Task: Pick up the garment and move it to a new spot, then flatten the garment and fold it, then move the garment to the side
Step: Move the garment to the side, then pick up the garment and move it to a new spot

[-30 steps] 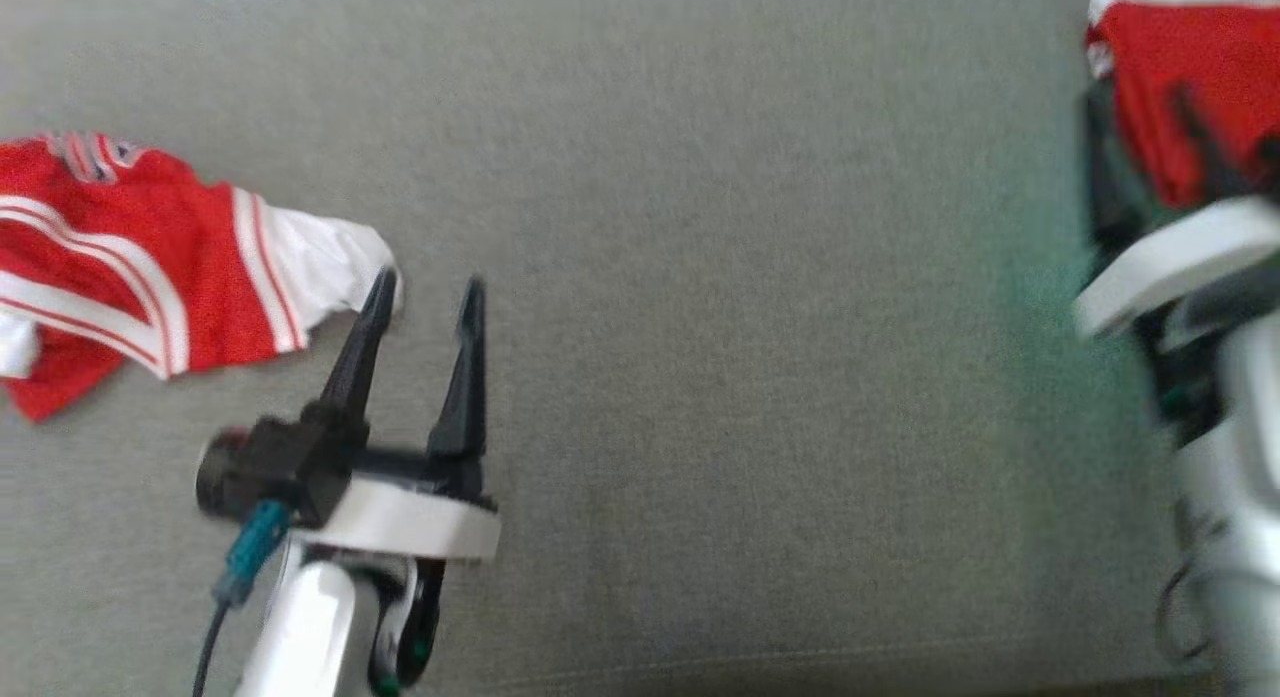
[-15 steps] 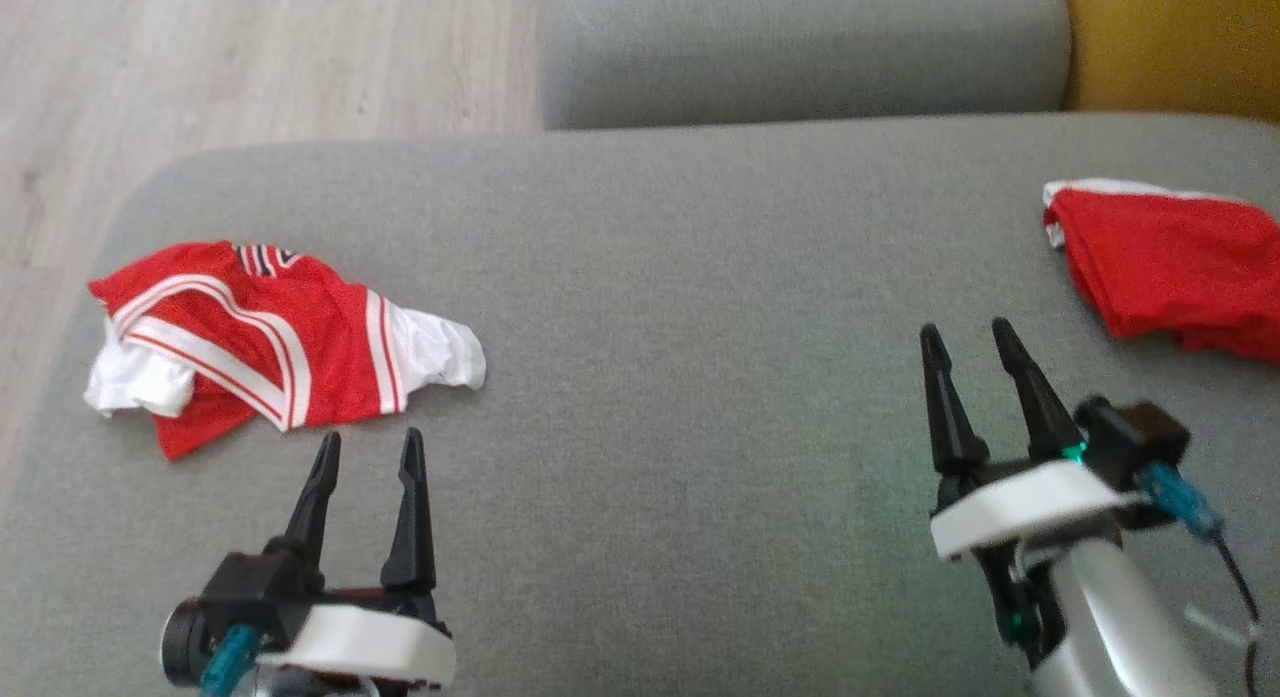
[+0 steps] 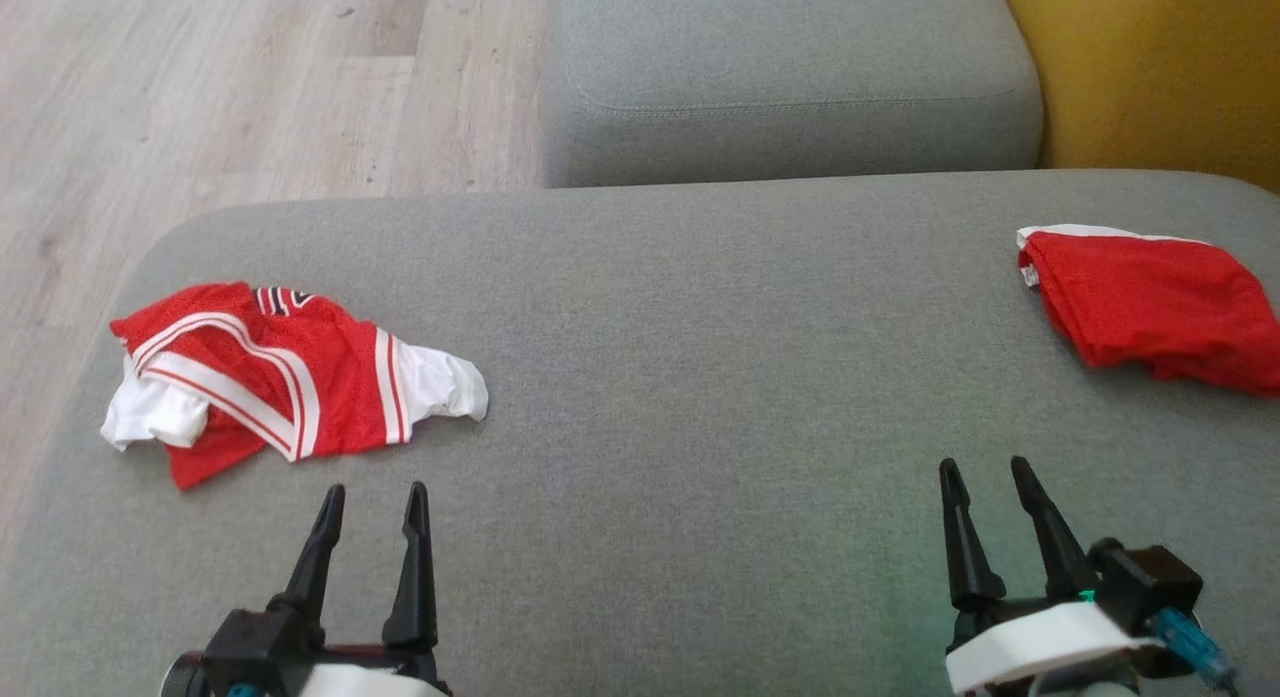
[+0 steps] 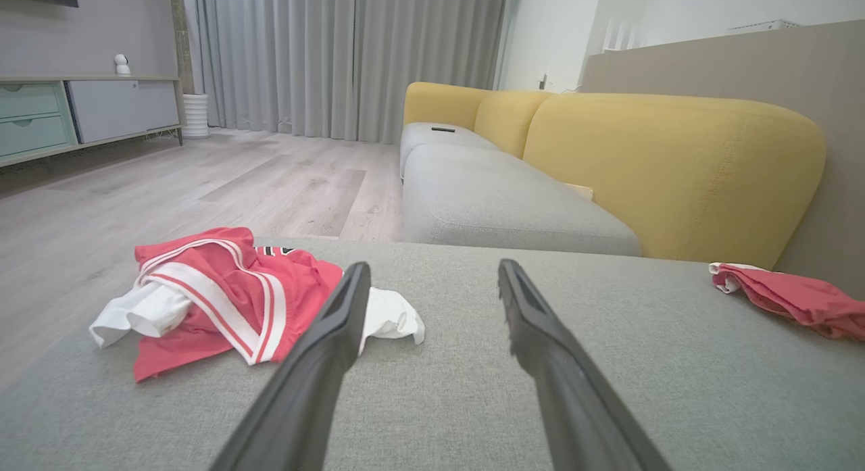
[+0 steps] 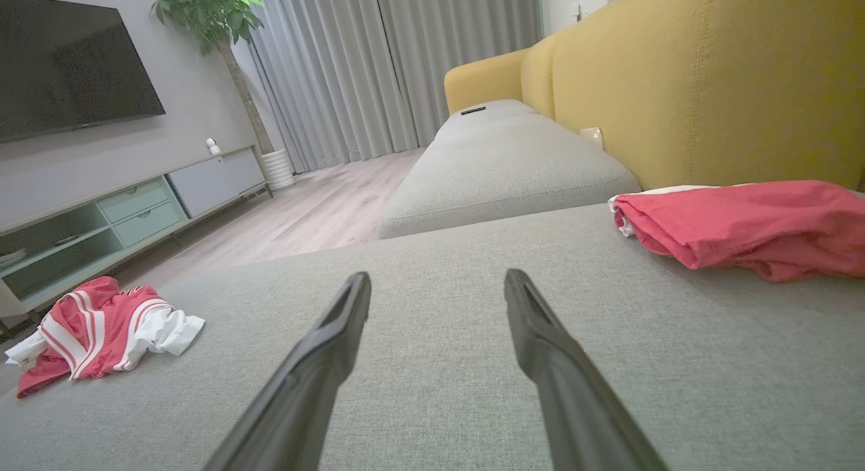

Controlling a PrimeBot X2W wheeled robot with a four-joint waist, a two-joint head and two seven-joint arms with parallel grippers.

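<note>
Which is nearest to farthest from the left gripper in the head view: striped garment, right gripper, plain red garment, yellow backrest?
1. striped garment, just ahead and left of the left gripper.
2. right gripper, level with it, on the right side.
3. plain red garment, far right.
4. yellow backrest, behind that garment.

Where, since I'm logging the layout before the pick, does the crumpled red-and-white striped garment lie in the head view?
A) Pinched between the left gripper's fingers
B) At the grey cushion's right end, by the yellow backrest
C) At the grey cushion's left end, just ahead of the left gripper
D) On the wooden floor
C: the striped garment lies crumpled at the left end of the cushion, just beyond the open left gripper, which is not touching it.
</note>
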